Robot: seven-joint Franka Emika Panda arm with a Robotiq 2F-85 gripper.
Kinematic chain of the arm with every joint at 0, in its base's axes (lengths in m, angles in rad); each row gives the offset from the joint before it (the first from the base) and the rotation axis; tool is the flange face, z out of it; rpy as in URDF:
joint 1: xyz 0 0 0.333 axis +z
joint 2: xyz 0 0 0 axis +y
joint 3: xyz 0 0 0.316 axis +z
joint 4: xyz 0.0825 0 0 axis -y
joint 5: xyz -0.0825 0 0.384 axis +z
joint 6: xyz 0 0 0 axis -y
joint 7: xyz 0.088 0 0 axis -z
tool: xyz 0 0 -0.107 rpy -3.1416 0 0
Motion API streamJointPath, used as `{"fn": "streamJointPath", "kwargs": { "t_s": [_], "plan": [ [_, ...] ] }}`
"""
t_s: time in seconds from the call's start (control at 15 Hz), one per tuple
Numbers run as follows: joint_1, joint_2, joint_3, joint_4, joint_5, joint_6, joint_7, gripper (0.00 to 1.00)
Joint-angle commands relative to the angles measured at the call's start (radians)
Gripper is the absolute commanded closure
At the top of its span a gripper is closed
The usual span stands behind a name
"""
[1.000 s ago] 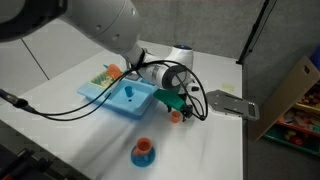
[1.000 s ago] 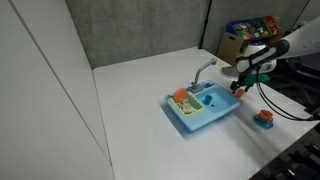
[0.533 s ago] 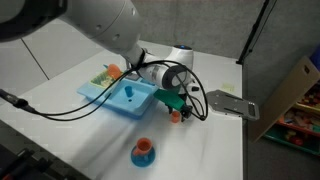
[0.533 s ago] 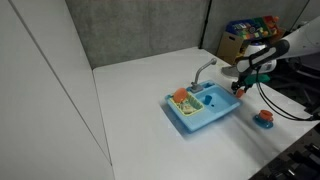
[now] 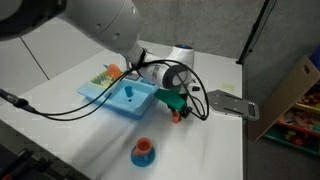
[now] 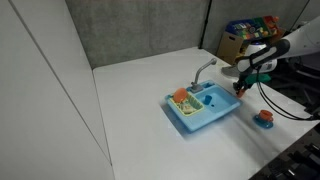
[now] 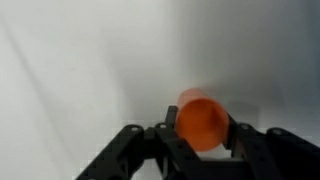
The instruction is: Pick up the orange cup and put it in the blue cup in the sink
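Gripper (image 7: 200,130) clamped around the orange cup (image 5: 175,115), just beside the sink (image 5: 100,92) corner; whether the cup touches the table cannot be told | blue cup (image 6: 208,99) sits in the sink, by the faucet (image 6: 203,70) | blue plate (image 5: 143,153) with an orange piece lies apart | white table (image 5: 220,150), grey wall (image 6: 140,30), black cable (image 5: 50,110) across the table.
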Motion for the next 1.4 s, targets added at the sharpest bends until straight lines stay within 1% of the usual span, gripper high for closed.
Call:
{"fn": "streamJointPath", "kwargs": {
  "t_s": [0.0, 0.2, 0.6, 0.67, 1.33],
  "plan": [
    [0.007, -0.061, -0.013, -0.027, -0.01, -0.053, 0.013, 0.74],
    [0.015, -0.113, -0.021, -0.046, -0.014, -0.08, 0.017, 0.74],
    [0.03, -0.233, -0.019, -0.104, -0.022, -0.121, 0.011, 0.81],
    [0.034, -0.257, -0.016, -0.125, -0.025, -0.122, 0.003, 0.84],
    [0.097, -0.479, 0.004, -0.393, -0.078, -0.097, -0.041, 0.84]
  ]
}}
